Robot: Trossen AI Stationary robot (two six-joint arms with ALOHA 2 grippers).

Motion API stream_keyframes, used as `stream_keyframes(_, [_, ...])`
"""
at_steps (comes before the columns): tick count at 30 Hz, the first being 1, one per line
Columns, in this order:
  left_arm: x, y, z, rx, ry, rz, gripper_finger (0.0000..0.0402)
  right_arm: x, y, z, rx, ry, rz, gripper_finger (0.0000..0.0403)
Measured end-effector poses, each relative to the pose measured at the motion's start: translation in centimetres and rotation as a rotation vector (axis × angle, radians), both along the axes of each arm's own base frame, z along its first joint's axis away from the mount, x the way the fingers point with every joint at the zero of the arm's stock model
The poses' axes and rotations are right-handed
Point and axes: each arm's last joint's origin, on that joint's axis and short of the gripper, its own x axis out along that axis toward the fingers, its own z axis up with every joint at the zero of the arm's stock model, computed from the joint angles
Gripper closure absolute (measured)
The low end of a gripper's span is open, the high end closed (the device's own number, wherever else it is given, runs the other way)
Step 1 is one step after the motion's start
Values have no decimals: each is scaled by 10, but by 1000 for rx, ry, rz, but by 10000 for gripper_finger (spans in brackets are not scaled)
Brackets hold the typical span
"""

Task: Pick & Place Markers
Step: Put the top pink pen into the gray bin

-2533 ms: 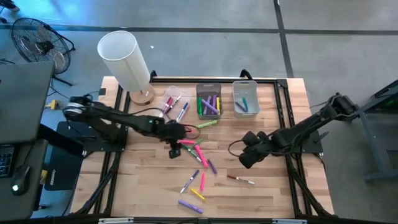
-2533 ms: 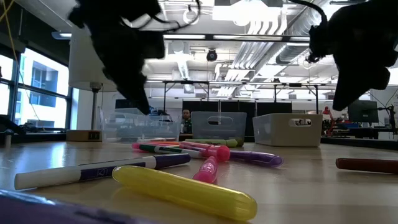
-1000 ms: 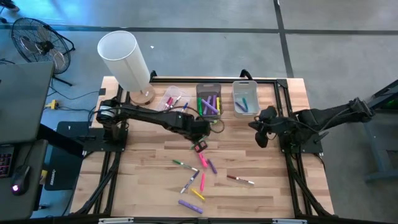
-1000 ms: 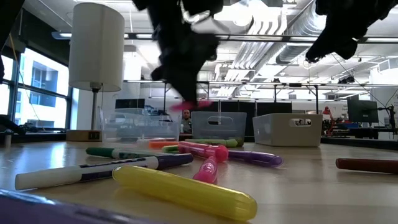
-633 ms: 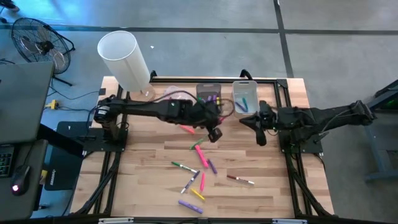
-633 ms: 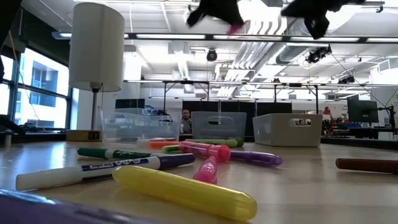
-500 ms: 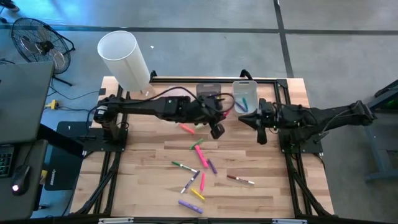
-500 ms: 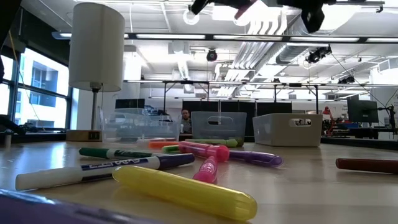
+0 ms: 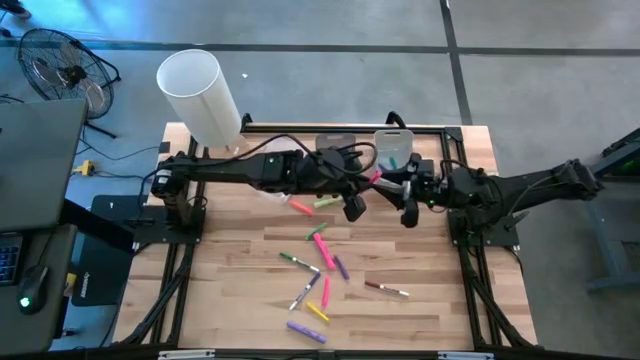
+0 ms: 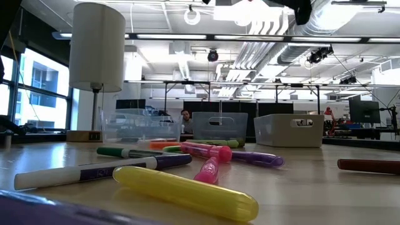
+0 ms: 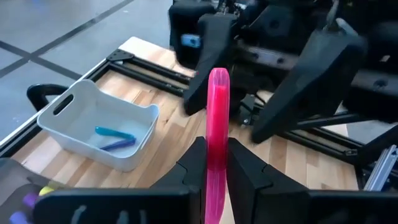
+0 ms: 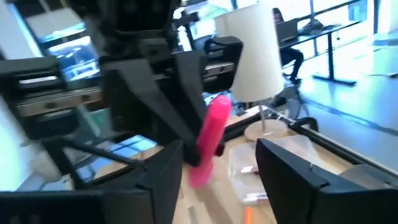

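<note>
A: Start with the big things. The light wooden table (image 9: 420,310) bears three bins along its far edge, and both dark arms meet above the table just in front of them. The white plastic bin with handle cut-outs (image 11: 93,134) holds two blue markers; the middle one is mostly hidden under the left arm in the high view.

B: And the grippers?

A: The left gripper (image 11: 211,163) is clamped on a pink marker (image 11: 217,134), held upright between its fingers, raised well off the table. The right gripper (image 12: 214,165) faces it with jaws spread wide, one finger either side of that same pink marker, not yet touching as far as I can tell. It looks like a hand-over in mid-air.

B: What could spoil it?

A: My guess: if the left lets go before the right has closed, the marker drops among the loose markers (image 9: 318,265) on the table. The stick is thin and smooth, so an off-centre pinch could tilt it or squeeze it out.

B: Changes since a second ago?

A: The right jaws were shut then and have sprung open. The left arm has carried the pink marker from over the scattered pile up and across towards the right arm, which has reached in to meet it.
</note>
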Motion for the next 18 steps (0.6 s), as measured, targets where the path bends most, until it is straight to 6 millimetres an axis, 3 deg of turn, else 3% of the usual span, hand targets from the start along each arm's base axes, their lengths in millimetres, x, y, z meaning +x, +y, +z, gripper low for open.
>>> stream_keyframes(4, [0, 0, 0, -1, -5, 0, 369, 8, 2, 3, -31, -53, 28, 192])
stream_keyframes(10, [0, 0, 1, -5, -4, -10, 368, 11, -1, 7, -79, -100, 26, 197])
stream_keyframes(18, [0, -1, 1, -13, -6, -26, 368, 12, -8, 6, -78, -97, 49, 264])
